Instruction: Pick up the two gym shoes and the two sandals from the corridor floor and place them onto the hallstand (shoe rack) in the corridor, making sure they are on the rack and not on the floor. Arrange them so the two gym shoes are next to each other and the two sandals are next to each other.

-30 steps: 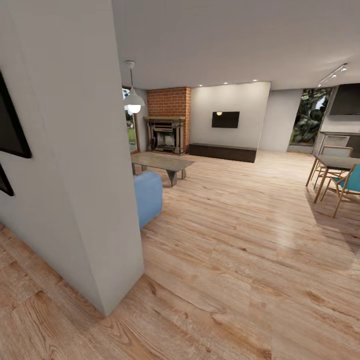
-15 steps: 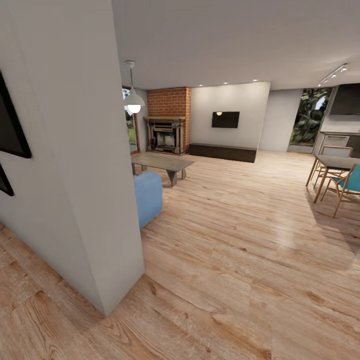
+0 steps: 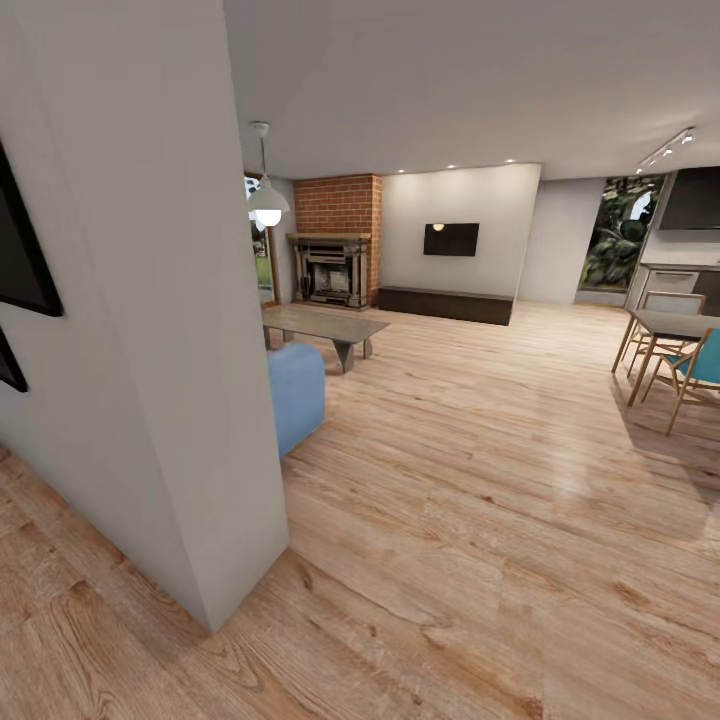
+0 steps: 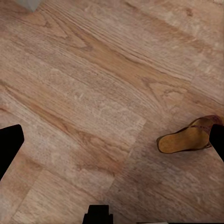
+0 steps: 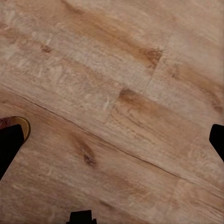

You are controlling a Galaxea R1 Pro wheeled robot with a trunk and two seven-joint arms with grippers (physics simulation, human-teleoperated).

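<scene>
Left gripper (image 4: 112, 135): fingers spread wide, nothing held, above corridor floor (image 4: 93, 70). One sandal (image 4: 186, 138) flat on floor beside one left fingertip. Right gripper (image 5: 112, 140): fingers wide apart, empty; sandal edge (image 5: 21, 127) at one fingertip. Head view: wall corner (image 3: 180, 350), fireplace (image 3: 333, 265).

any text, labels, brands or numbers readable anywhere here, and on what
None can be read.
The wall screen is dark and blank.
The dark frames on the near wall are cut off at the picture's edge, with no print showing.
The sandal on the wooden floor bears no visible mark.
</scene>
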